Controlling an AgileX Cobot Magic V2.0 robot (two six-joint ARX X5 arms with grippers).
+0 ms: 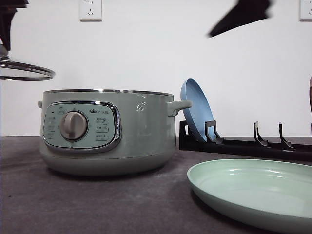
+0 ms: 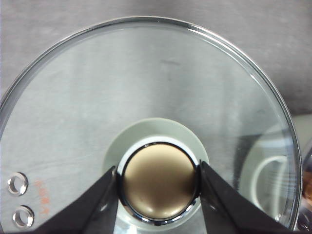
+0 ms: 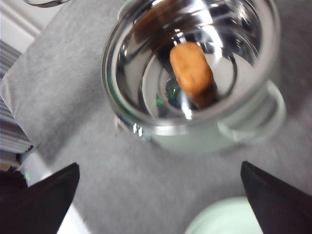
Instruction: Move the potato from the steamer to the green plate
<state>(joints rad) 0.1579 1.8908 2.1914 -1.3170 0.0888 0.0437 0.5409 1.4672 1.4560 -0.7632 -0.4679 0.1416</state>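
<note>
white wall [image 1: 146, 48] with sockets [image 1: 90, 9], grey tabletop [image 1: 87, 204]

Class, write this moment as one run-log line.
left gripper: shut on lid knob | right gripper: open | potato: in steamer | green plate: bare

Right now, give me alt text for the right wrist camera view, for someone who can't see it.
An orange-brown potato lies in the shiny metal bowl of the open steamer, seen blurred from above on a grey table. The open right gripper hovers with dark fingers spread wide, and the green plate edges in beside the steamer.
</note>
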